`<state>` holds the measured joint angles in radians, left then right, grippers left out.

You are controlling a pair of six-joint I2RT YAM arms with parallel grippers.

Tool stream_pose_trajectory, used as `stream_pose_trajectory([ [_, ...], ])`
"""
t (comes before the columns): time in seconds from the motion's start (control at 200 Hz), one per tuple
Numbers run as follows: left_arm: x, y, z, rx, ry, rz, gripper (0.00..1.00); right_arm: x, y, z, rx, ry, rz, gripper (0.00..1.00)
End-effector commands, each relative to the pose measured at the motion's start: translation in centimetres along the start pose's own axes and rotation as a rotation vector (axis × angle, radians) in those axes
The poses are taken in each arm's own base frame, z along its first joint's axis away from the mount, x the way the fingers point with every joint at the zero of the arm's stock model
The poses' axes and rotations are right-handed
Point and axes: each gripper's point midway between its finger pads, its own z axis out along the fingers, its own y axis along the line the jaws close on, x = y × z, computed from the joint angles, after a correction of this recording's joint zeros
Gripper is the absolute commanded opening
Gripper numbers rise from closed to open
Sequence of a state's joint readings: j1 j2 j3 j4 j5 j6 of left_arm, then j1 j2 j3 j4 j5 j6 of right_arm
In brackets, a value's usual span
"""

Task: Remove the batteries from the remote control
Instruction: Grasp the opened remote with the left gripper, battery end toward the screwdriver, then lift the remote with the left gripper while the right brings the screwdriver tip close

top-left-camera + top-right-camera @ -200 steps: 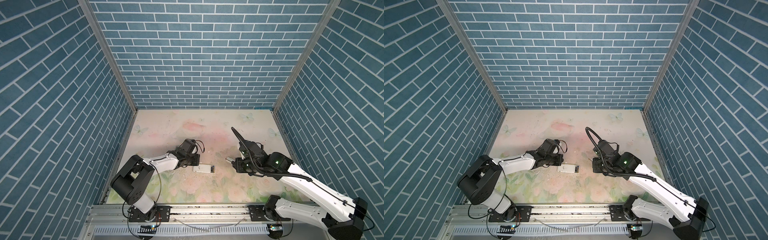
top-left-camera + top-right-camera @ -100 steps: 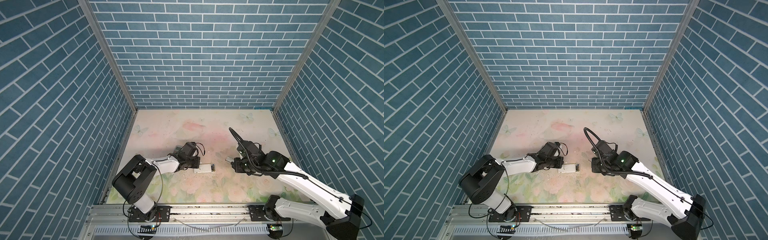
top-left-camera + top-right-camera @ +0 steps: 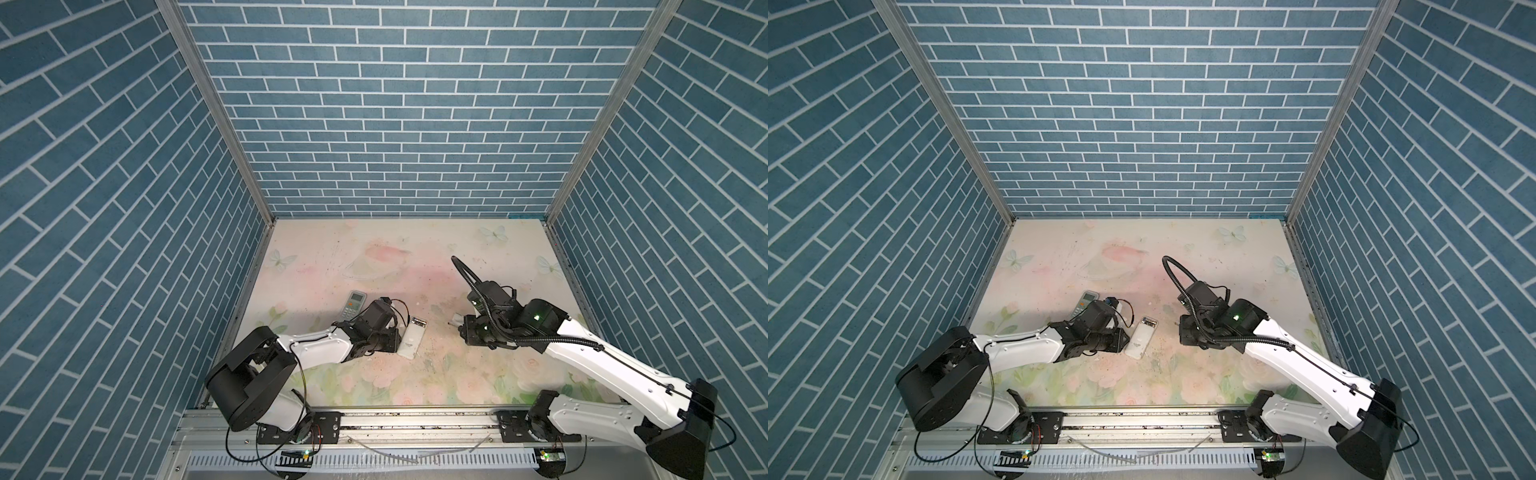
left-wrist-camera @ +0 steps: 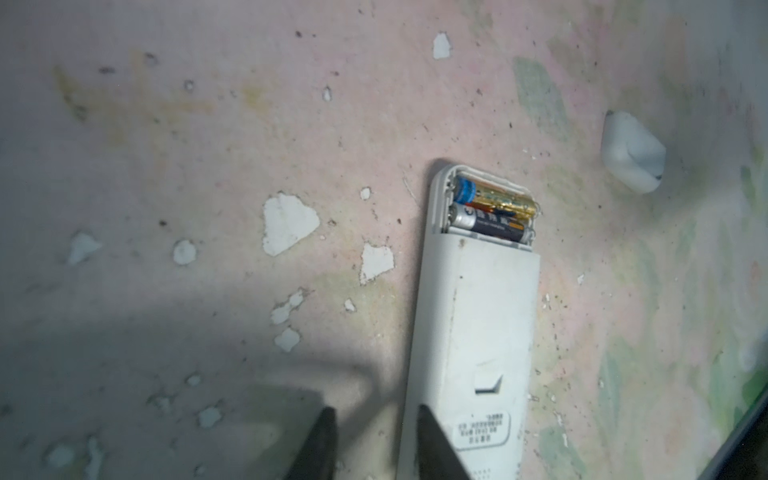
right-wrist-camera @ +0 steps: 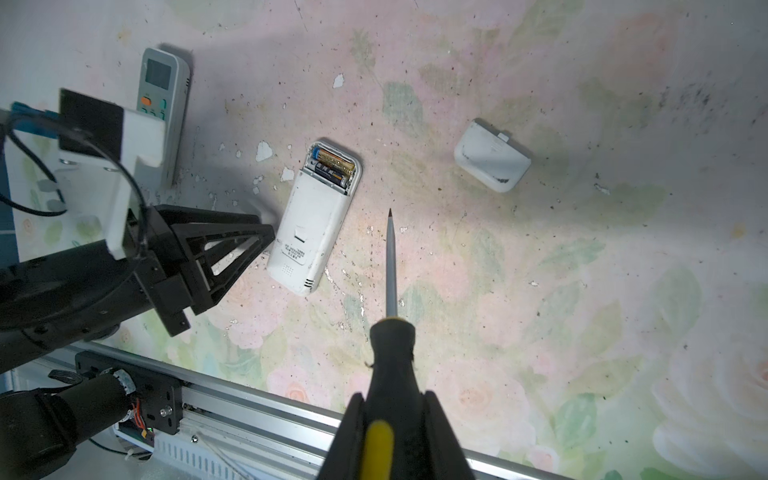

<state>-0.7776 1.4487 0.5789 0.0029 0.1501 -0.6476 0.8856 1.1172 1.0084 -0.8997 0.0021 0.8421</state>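
Note:
The white remote control (image 4: 469, 332) lies face down with its battery bay uncovered; it also shows in both top views (image 3: 413, 343) (image 3: 1140, 337). Two batteries sit side by side in the bay: a gold one with a blue band (image 4: 492, 197) and a black one (image 4: 486, 222), also in the right wrist view (image 5: 332, 164). My left gripper (image 4: 376, 415) is open at the remote's near end, one finger (image 4: 428, 428) over the remote's edge. My right gripper (image 5: 390, 399) is shut on a black-and-yellow screwdriver (image 5: 390, 266), whose tip hovers beside the remote.
A small white cover plate (image 5: 492, 162) lies apart on the mat, close to the right gripper (image 3: 465, 332). A second, grey-white remote with a display (image 3: 354, 303) lies behind the left arm. The metal front rail (image 5: 257, 411) runs along the near edge. Brick walls enclose the table.
The left gripper has gone from shut to open. The white remote has swung from lying crosswise to pointing away from the front rail. The right arm shifted slightly, still holding the screwdriver.

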Motion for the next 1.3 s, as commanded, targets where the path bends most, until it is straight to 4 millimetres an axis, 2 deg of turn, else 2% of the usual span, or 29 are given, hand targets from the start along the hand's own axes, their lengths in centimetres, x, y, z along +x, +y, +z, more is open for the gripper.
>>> stream_pose_trajectory([
  [0.0, -0.2, 0.2, -1.1, -0.030, -0.013, 0.005, 0.54, -1.1, 1.4, -0.8, -0.037, -0.024, 0.033, 0.00],
  [0.085, -0.6, -0.3, -1.9, -0.026, -0.028, 0.023, 0.64, -1.3, 1.5, -0.8, -0.037, -0.025, 0.031, 0.00],
  [0.275, 0.1, -1.9, -2.3, -0.013, -0.034, 0.143, 0.71, -1.9, 2.5, -0.5, -0.093, -0.014, 0.057, 0.00],
  [0.35, 0.5, -2.2, -1.9, -0.010, -0.024, 0.183, 0.72, -2.7, 2.6, -0.2, -0.111, -0.024, 0.082, 0.00],
  [0.78, 1.1, -3.4, 0.4, -0.049, 0.013, 0.342, 0.74, -3.7, 3.1, 1.3, -0.156, 0.003, 0.151, 0.00],
  [0.9, 1.8, -2.9, 1.2, -0.084, 0.049, 0.377, 0.74, -3.7, 3.4, 2.0, -0.179, 0.011, 0.181, 0.00],
  [0.93, 1.1, -3.7, 1.1, -0.077, 0.035, 0.387, 0.74, -3.7, 3.3, 2.1, -0.177, 0.013, 0.188, 0.00],
  [1.29, 1.8, -3.3, 2.1, -0.135, 0.082, 0.463, 0.74, -3.0, 2.5, 3.9, -0.165, 0.031, 0.278, 0.00],
])
